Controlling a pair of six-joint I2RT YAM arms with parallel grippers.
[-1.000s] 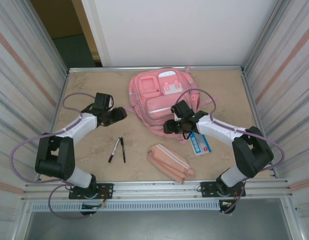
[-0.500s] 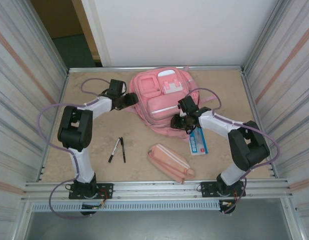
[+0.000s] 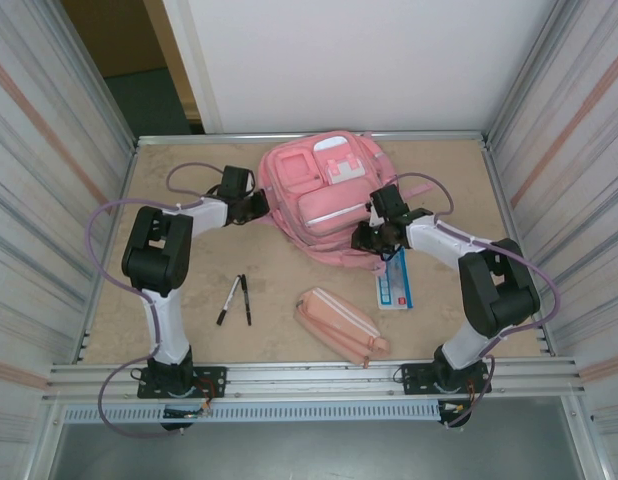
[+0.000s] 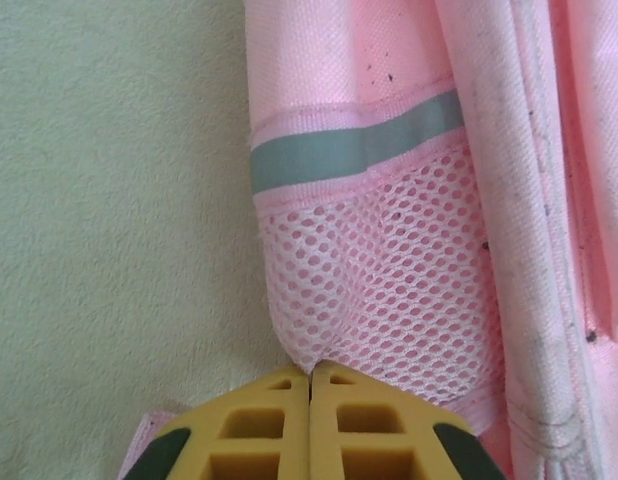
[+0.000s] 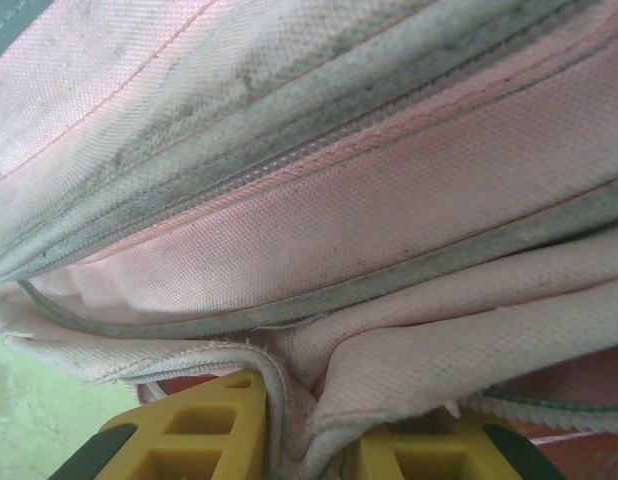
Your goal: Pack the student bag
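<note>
From above, the tip of the left gripper [image 3: 259, 205] is lost against the side of the student bag [image 3: 324, 190]. The right gripper [image 3: 361, 238] is half buried in the bag's lower edge. Close in, the yellow fingers [image 4: 254, 425] of both grippers are cut off by the bottom of the wrist views, and the bag runs off the frame there. A blue and white card [image 3: 395, 285] lies partly under the right arm [image 3: 439, 245], its print too small to read. The two pens [image 3: 235, 299] are too small to tell capped from uncapped.

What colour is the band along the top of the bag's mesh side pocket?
Grey band on the pink student bag, clearest in the left wrist view.
</note>
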